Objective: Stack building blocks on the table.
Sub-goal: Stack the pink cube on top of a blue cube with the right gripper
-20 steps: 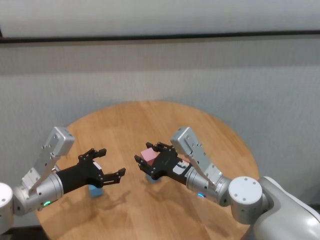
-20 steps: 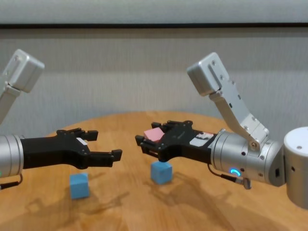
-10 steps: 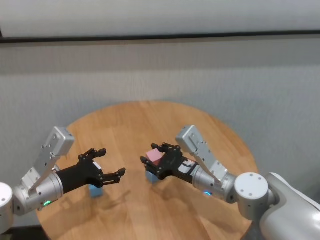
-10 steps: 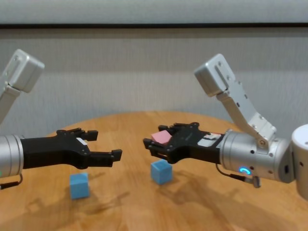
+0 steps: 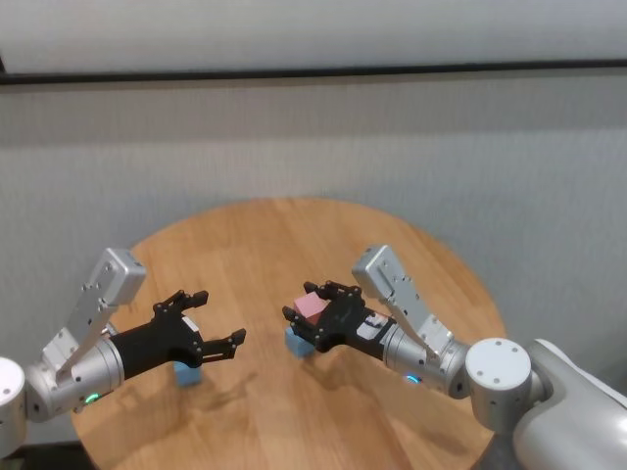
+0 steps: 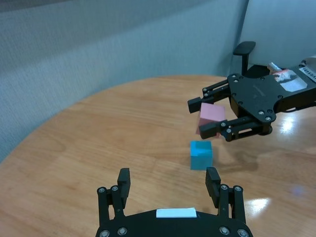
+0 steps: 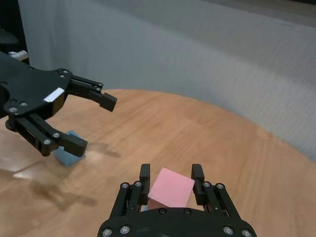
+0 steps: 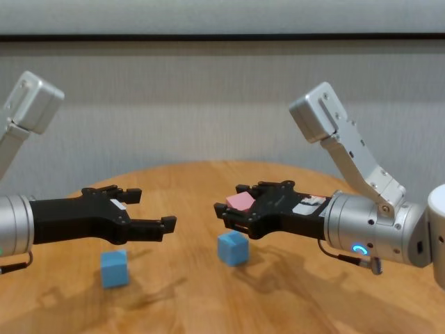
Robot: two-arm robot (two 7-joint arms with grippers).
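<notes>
My right gripper [image 5: 306,307] is shut on the pale pink block [image 5: 312,305] and holds it in the air above the round wooden table [image 5: 294,235]. One light blue block [image 5: 297,343] sits on the table just below and slightly left of the pink one, not touching it [image 8: 232,248]. My left gripper [image 5: 217,316] is open and empty, hovering above the second light blue block [image 5: 187,374], which stands to the left [image 8: 114,268]. In the right wrist view the pink block [image 7: 170,187] sits between the fingers.
The table's curved edge [image 8: 174,170] lies toward the grey wall behind. Bare wood lies between the two blue blocks and at the back of the table.
My right gripper has moved a little to the right and lower with the pink block, staying over the middle blue block. The left arm has not moved.
</notes>
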